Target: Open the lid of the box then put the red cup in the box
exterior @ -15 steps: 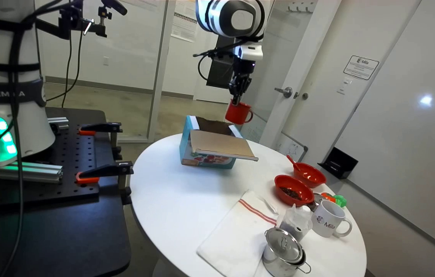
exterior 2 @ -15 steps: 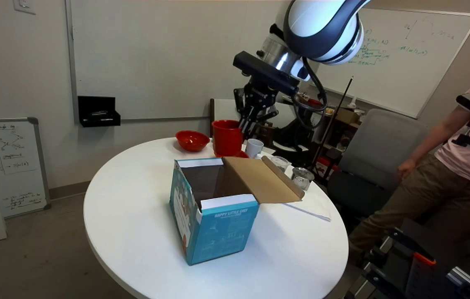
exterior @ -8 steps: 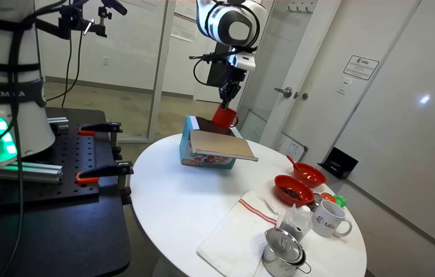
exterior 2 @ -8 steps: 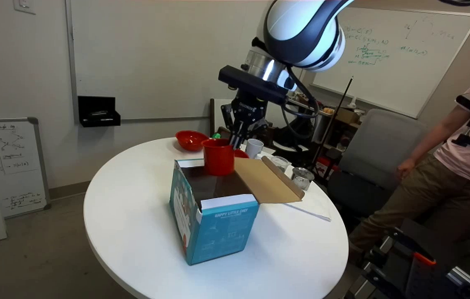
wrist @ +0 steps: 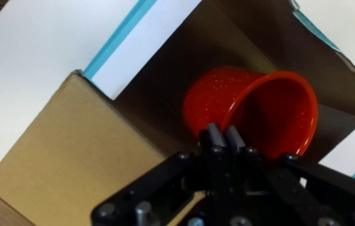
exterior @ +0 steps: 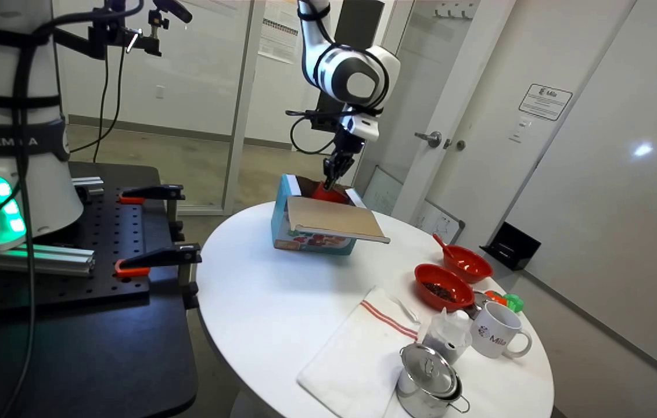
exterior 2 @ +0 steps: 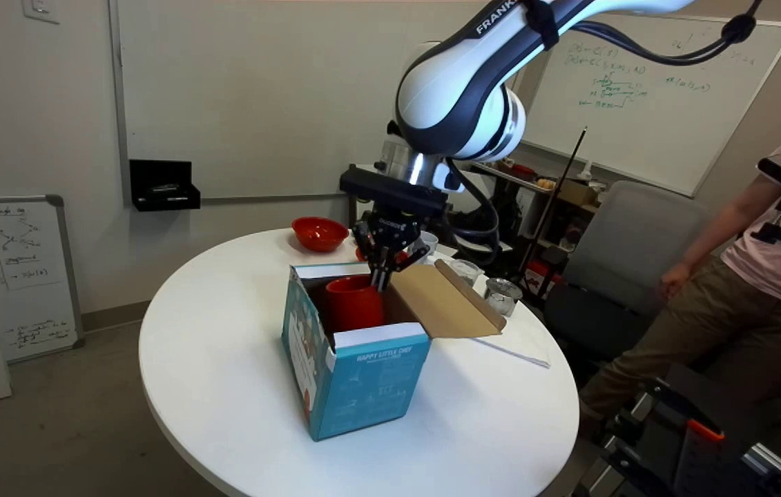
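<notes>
The teal box [exterior 2: 369, 386] stands on the round white table, its lid [exterior 2: 445, 304] folded outward with brown cardboard facing up. Inside the box opening hangs the red cup [exterior 2: 354, 304], its upper part showing above the near rim. My gripper [wrist: 225, 135] is shut on the cup's rim, one finger inside the wall and one outside. In the wrist view the red cup [wrist: 208, 97] has its mouth toward the right; its handle is hidden. From an exterior view only a bit of the red cup [exterior: 328, 194] shows behind the raised lid [exterior: 337, 217].
Two red bowls [exterior: 443, 287], a white mug [exterior: 496, 331], a metal pot [exterior: 428, 380] and a striped towel [exterior: 357, 360] lie along one side of the table. White flaps [wrist: 146, 47] edge the box opening. A person [exterior 2: 728, 262] stands beyond the table.
My gripper has carried the red cup over the box's rim and lowered it into the opening. The box and its lid have stayed put.
</notes>
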